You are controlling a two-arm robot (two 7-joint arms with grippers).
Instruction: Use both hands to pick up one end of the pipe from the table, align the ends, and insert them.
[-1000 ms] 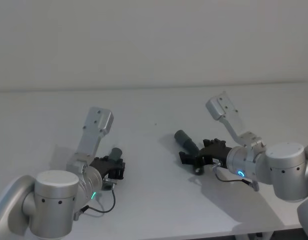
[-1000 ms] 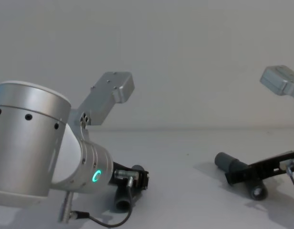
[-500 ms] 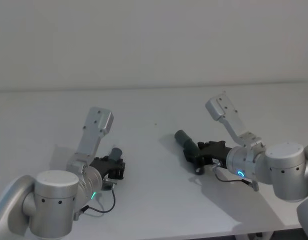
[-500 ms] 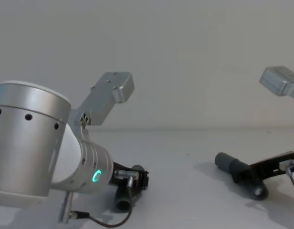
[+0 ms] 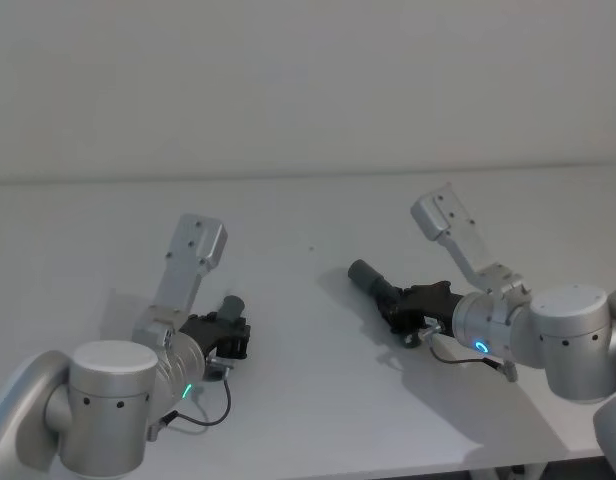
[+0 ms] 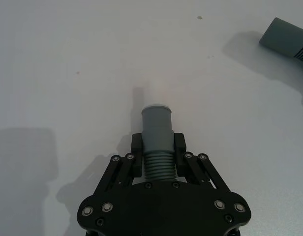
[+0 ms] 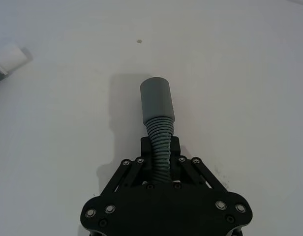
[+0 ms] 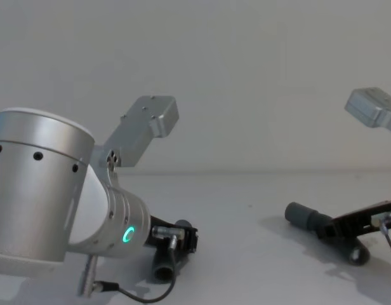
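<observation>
In the lower left of the head view, the left gripper [image 5: 230,325] is being pressed shut around a ribbed hose piece [image 6: 156,129], just behind its smooth end; at centre right, the right gripper [image 5: 400,303] is being clamped on the ribs of the other hose piece [image 7: 157,105] — its cuff [image 5: 366,275] is being pointed toward the upper left, low by the white table [image 5: 308,400]; the two pieces are being held well apart.

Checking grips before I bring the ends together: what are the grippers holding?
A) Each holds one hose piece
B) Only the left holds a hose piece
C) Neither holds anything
A: the left gripper clamps the left hose piece by its ribs, and the right gripper clamps the right hose piece likewise.
</observation>
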